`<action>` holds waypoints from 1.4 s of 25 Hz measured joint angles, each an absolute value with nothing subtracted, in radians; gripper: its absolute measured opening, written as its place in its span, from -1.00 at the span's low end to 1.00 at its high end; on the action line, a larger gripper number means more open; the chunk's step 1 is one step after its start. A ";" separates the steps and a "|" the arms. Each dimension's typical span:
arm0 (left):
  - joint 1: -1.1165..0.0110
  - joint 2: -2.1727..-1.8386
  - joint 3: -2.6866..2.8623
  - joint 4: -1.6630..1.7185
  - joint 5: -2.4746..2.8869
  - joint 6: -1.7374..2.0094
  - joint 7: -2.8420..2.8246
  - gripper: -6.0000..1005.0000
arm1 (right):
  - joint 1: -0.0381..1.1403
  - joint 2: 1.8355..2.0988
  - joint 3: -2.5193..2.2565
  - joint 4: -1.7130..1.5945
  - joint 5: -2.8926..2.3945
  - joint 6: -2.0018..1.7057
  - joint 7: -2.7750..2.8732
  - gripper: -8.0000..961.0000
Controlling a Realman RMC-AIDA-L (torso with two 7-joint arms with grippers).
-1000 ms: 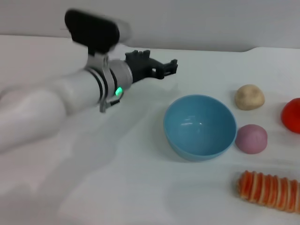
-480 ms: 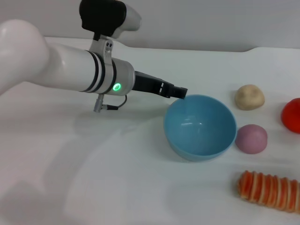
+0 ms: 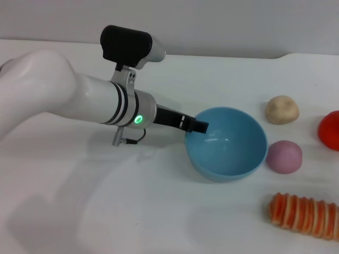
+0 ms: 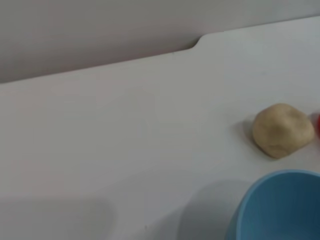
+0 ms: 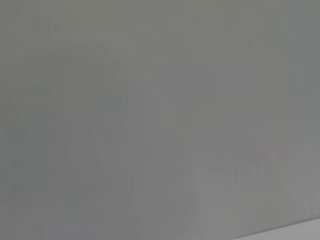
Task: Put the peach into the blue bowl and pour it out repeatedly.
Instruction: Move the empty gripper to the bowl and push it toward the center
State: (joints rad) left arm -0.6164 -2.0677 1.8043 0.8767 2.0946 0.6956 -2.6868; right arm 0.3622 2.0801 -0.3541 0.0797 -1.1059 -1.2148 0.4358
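The left gripper (image 3: 200, 126) reached the blue bowl (image 3: 226, 143) at its near-left rim; whether its jaws were apart or together could not be told. The peach (image 3: 284, 156) lay on the bench (image 3: 132, 211) touching the bowl's right side, well apart from the jaws.

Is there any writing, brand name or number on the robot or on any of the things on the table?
No readable text anywhere.
Left arm: only a lit green ring, no letters.
Left hand, at the blue bowl's rim: small pale marks, too blurred to read.
Bowl, peach: unmarked.
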 joint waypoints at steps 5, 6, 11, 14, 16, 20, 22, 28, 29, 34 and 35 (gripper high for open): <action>-0.617 -2.070 1.860 0.858 2.069 0.653 -2.687 0.60 | 0.361 2.080 -0.354 0.080 -1.106 -1.214 0.436 0.59; -0.617 -2.070 1.868 0.853 2.060 0.643 -2.690 0.60 | 0.361 2.080 -0.354 0.080 -1.106 -1.214 0.436 0.59; -0.614 -2.069 1.906 0.841 1.964 0.600 -2.665 0.60 | 0.359 2.080 -0.354 0.080 -1.106 -1.213 0.436 0.59; -0.633 -2.069 1.919 0.809 1.953 0.612 -2.659 0.60 | 0.357 2.080 -0.354 0.080 -1.106 -1.213 0.436 0.59; -0.638 -2.070 1.922 0.801 1.953 0.615 -2.658 0.53 | 0.356 2.080 -0.354 0.080 -1.106 -1.213 0.436 0.59; -0.647 -2.070 1.941 0.789 1.952 0.617 -2.658 0.28 | 0.355 2.080 -0.354 0.080 -1.106 -1.213 0.436 0.59; -0.648 -2.070 1.944 0.789 1.952 0.618 -2.658 0.11 | 0.354 2.080 -0.354 0.080 -1.106 -1.214 0.436 0.59; -0.647 -2.069 1.945 0.787 1.952 0.615 -2.657 -0.32 | 0.354 2.080 -0.354 0.080 -1.106 -1.215 0.436 0.59; -0.647 -2.069 1.945 0.787 1.954 0.615 -2.657 -0.39 | 0.353 2.080 -0.354 0.081 -1.106 -1.215 0.436 0.59; -0.667 -2.063 1.940 0.788 1.962 0.613 -2.658 -0.84 | 0.354 2.077 -0.354 0.100 -1.106 -1.231 0.447 0.59; -0.667 -2.063 1.940 0.788 1.962 0.613 -2.658 -0.85 | 0.357 2.077 -0.354 0.103 -1.106 -1.239 0.447 0.59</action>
State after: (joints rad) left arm -0.6673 -2.0626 1.9395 0.7884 1.9622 0.6133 -2.6576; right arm 0.3568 2.0768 -0.3542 0.1033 -1.1059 -1.2391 0.4473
